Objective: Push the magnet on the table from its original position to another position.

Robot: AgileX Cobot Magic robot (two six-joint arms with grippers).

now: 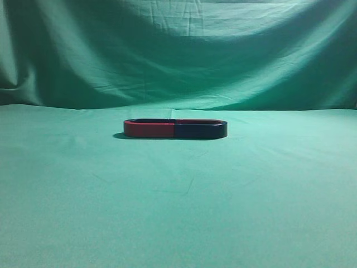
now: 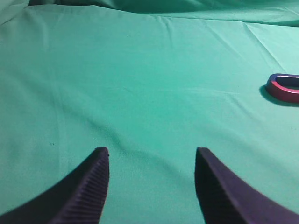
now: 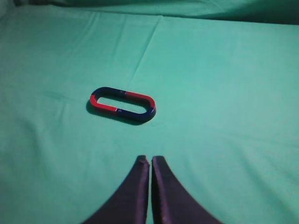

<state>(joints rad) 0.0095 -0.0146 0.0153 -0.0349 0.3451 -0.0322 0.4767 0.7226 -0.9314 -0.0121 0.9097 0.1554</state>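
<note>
Clenched, the right claw (image 3: 150,161) hovers short of the magnet (image 3: 140,111); left claw (image 2: 152,154) released. Pushing not begun; next, advance to contact.

Left wrist view: red and dark navy U-shaped magnet (image 2: 283,88) cut by right edge, only its rounded end shows; the other U-shaped magnet joined to it is out of frame there. Black ribbed left gripper (image 2: 152,161) fingers cut off at bottom edge, same w/ the black right gripper (image 3: 150,161) in right wrist view. Exterior view: neither arm in frame; seen side-on, the magnets' inner opening is hidden.
</note>
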